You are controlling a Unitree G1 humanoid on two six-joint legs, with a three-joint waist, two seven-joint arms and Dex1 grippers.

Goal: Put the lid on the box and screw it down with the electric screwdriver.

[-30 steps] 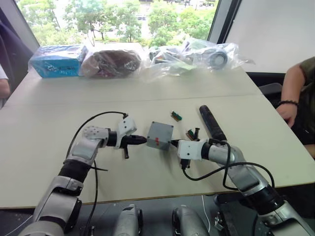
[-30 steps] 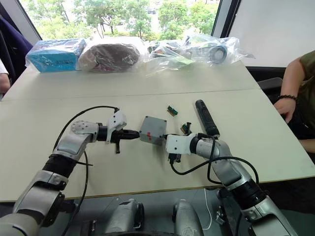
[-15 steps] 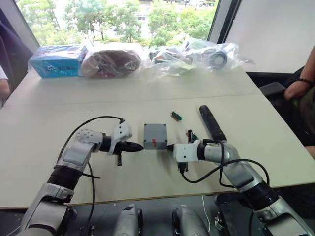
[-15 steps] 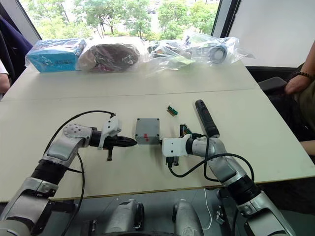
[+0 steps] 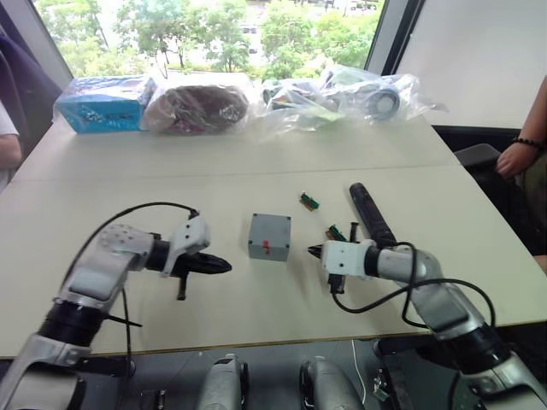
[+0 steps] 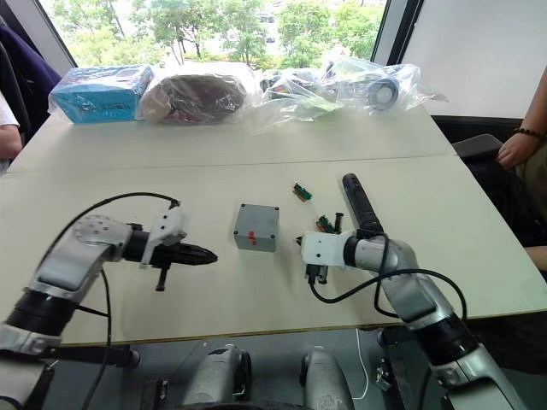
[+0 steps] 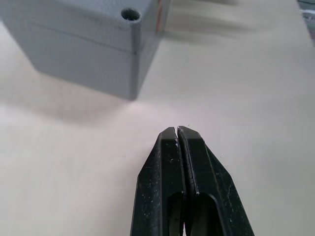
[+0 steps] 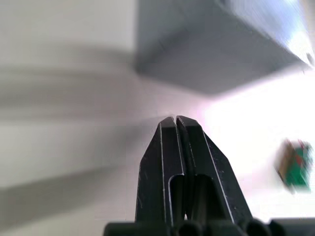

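The grey box [image 5: 258,249] stands mid-table with a red mark on its near side, and the lid [image 5: 271,225] lies flat on top of it. In the left wrist view a seam separates the lid [image 7: 74,14], with its corner screw hole, from the box [image 7: 83,69]. My left gripper [image 5: 227,266] is shut and empty, a short way left of the box. My right gripper [image 5: 312,251] is shut and empty, just right of the box. The black electric screwdriver [image 5: 369,213] lies on the table beyond my right gripper.
Two small green connector blocks [image 5: 308,202] [image 5: 335,232] lie between the box and the screwdriver. Plastic-wrapped packages [image 5: 192,107] line the far edge. A person's arm [image 5: 521,154] is at the right, another person [image 5: 8,145] at the left.
Both grippers have drawn back from the box, the left one to the left and the right one to the right. The box, turned square between them earlier, now stands alone.
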